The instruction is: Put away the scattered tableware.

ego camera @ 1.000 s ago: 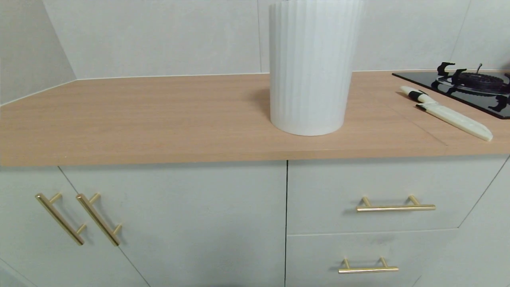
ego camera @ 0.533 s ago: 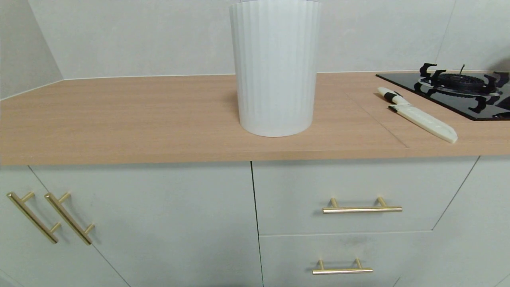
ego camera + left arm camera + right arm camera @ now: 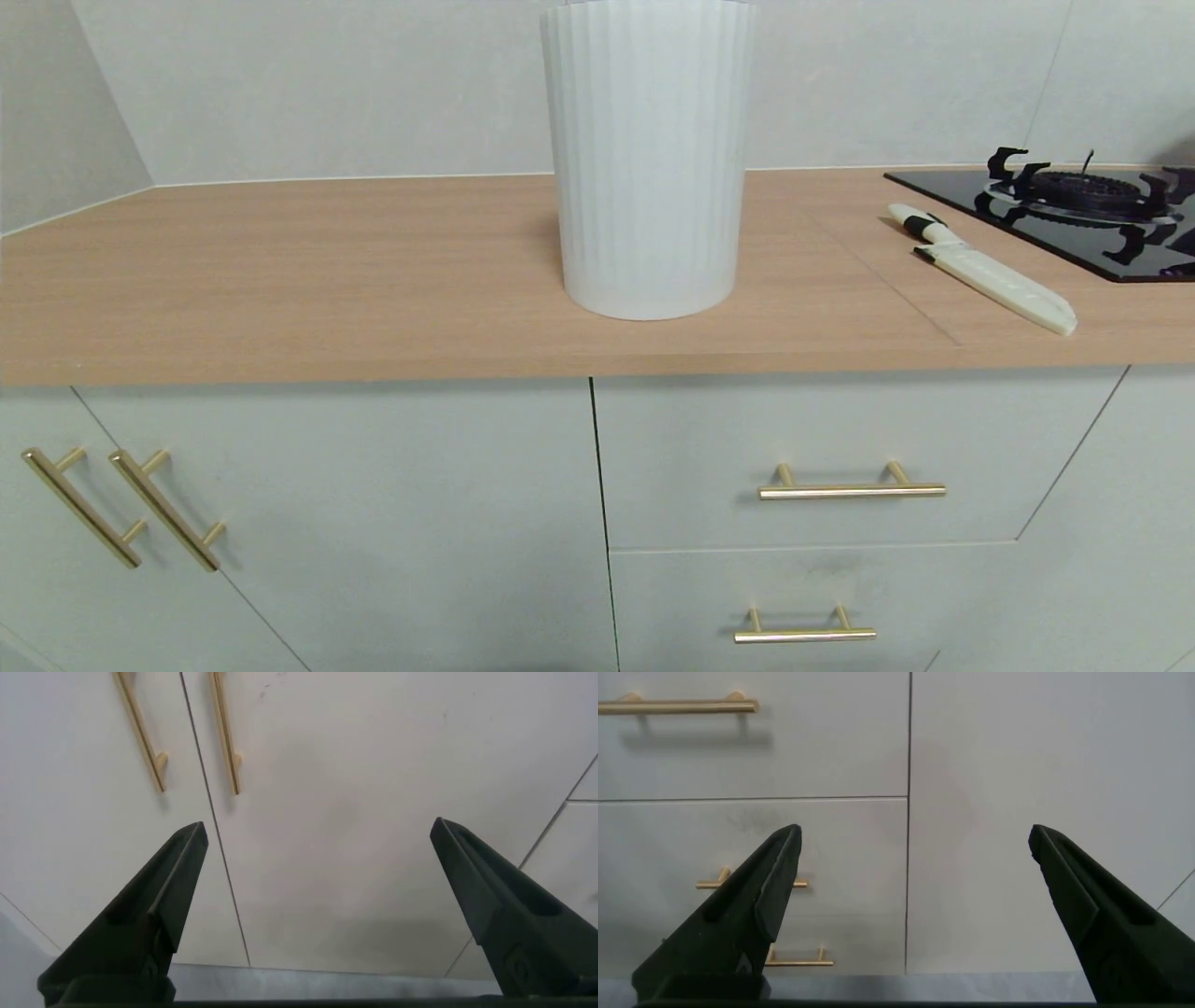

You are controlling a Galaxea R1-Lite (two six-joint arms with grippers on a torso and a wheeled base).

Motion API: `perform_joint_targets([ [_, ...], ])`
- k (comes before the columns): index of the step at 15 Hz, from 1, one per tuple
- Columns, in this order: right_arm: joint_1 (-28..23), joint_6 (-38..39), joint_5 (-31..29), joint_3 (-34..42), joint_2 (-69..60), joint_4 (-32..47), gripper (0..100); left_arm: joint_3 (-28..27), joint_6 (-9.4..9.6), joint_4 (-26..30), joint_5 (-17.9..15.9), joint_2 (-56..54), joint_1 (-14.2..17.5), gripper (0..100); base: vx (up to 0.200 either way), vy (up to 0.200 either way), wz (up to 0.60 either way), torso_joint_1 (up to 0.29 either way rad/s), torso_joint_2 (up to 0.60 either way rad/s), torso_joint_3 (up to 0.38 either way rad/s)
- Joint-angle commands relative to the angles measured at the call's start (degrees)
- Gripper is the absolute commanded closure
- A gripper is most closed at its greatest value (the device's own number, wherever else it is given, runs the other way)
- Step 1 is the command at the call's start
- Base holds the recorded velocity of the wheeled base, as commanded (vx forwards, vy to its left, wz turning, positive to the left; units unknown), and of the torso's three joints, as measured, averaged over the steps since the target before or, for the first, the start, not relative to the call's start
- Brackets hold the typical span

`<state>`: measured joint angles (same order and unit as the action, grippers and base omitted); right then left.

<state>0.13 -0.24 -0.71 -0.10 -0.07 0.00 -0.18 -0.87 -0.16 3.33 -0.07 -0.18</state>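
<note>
Cream-white kitchen knife with black band [image 3: 980,268] is laid on the wooden countertop [image 3: 280,280] at the head frame's right, with a tall white ribbed container [image 3: 646,159] at upper centre. Left gripper [image 3: 317,824] and right gripper [image 3: 914,829] are held spread wide.

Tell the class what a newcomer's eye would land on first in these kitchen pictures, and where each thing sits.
A tall white ribbed container stands upright on the wooden counter, near its front edge. To its right a white knife lies flat beside the black stove.
</note>
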Motion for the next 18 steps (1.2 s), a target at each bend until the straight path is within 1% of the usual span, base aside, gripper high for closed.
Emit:
perform_joint_targets([
  [1,0.04,-0.02,0.0,0.01,0.07,0.0,0,0.01,-0.01,-0.02,0.01,0.07,0.01,0,0.0,0.0,0.0,0.0,0.0,0.0],
  [3,0.04,-0.02,0.0,0.01,0.07,0.0,0,0.01,-0.01,-0.02,0.01,0.07,0.01,0,0.0,0.0,0.0,0.004,-0.06,-0.062],
  [6,0.04,-0.02,0.0,0.01,0.07,0.0,0,0.01,-0.01,-0.02,0.01,0.07,0.01,0,0.0,0.0,0.0,0.03,-0.2,-0.3],
  [11,0.04,0.07,0.0,0.01,0.07,0.0,0,0.01,-0.01,-0.02,0.01,0.07,0.01,0,0.0,0.0,0.0,0.09,-0.49,-0.342],
  [18,0.04,0.16,0.0,0.01,0.07,0.0,0,0.01,-0.01,-0.02,0.01,0.07,0.01,0,0.0,0.0,0.0,0.154,-0.46,-0.318],
])
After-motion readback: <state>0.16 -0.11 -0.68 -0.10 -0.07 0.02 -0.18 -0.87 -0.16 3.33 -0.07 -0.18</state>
